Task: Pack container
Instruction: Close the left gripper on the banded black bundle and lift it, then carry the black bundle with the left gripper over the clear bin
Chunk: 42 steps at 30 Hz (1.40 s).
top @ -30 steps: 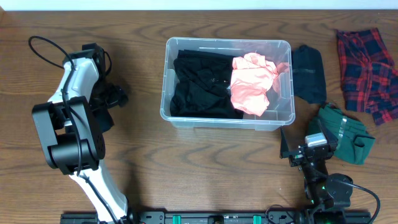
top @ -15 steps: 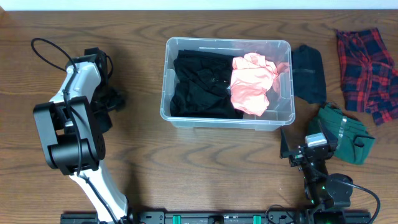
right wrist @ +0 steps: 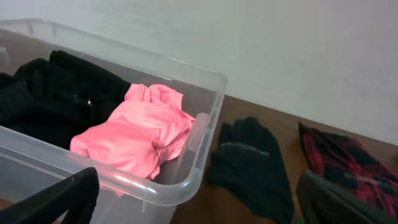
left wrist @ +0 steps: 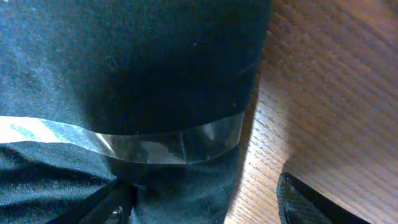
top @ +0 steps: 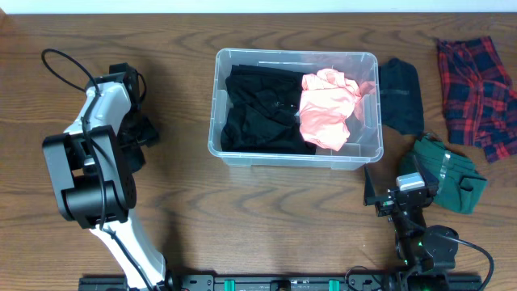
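The clear plastic container stands in the middle of the table, and its near corner fills the left of the right wrist view. Inside lie black clothes and a crumpled pink garment. At the left, my left gripper is low over a dark cloth on the wood. Its jaws stand apart, the cloth lying between them; the left finger touches it while the right finger stays off it over bare wood. My right gripper rests open near the front right, holding nothing.
Right of the container lie a black garment, a red plaid shirt and a green garment next to my right gripper. A black cable loops behind the left arm. Bare wood lies in front of the container.
My left gripper has slid a little toward the front left over the dark cloth. The right arm and the container have not moved.
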Each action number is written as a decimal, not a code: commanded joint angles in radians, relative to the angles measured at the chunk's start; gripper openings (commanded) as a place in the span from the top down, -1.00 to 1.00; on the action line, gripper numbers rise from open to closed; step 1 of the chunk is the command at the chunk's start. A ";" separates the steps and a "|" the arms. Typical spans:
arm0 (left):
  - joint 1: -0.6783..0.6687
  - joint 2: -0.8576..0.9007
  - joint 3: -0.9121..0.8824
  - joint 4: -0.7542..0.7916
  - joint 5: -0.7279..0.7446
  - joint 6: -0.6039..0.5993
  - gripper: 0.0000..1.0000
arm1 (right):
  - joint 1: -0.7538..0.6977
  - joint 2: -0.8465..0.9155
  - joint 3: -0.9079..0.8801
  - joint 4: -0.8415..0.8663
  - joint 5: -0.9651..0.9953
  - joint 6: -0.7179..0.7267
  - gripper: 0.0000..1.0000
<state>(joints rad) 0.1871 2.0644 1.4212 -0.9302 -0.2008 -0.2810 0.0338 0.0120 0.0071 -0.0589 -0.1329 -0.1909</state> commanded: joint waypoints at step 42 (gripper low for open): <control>-0.100 -0.289 0.241 -0.130 0.037 0.082 0.88 | 0.008 -0.005 -0.002 -0.004 0.006 0.011 -0.98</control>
<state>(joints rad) 0.1394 1.8877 1.6108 -1.0546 -0.1707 -0.2050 0.0338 0.0120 0.0071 -0.0586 -0.1329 -0.1909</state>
